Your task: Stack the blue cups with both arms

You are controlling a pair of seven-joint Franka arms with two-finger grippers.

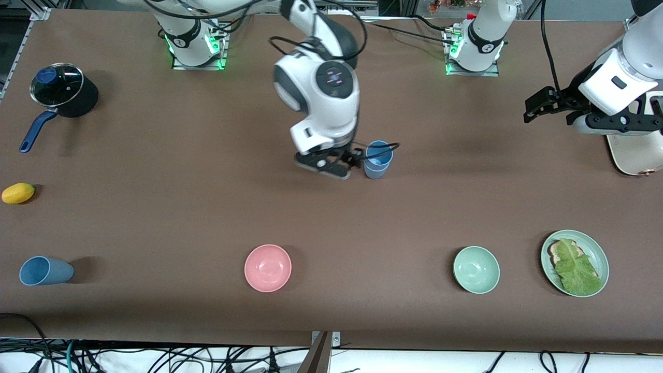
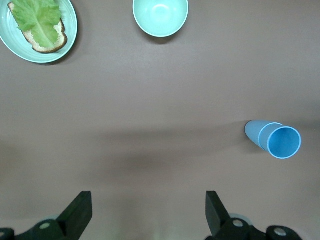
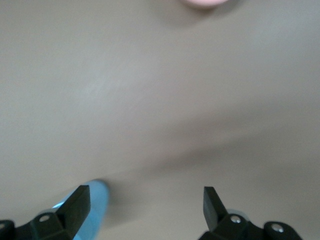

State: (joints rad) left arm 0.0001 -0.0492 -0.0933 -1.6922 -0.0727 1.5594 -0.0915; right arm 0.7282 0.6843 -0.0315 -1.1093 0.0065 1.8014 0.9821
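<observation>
Two blue cups stand nested in one stack (image 1: 377,160) at the middle of the table; the stack also shows in the left wrist view (image 2: 274,139). My right gripper (image 1: 331,167) is open and empty, high beside the stack, on the side toward the right arm's end. In the right wrist view (image 3: 145,200) a blue cup (image 3: 96,206) shows just outside one finger. A third blue cup (image 1: 44,271) lies on its side near the front camera at the right arm's end. My left gripper (image 1: 532,108) is open and empty in the air at the left arm's end (image 2: 149,205).
A pink bowl (image 1: 268,268), a green bowl (image 1: 476,269) and a green plate (image 1: 595,248) with toast and lettuce sit nearer the front camera. A lidded black pot (image 1: 62,88) and a yellow fruit (image 1: 18,193) are at the right arm's end. A white appliance (image 1: 634,158) is under the left arm.
</observation>
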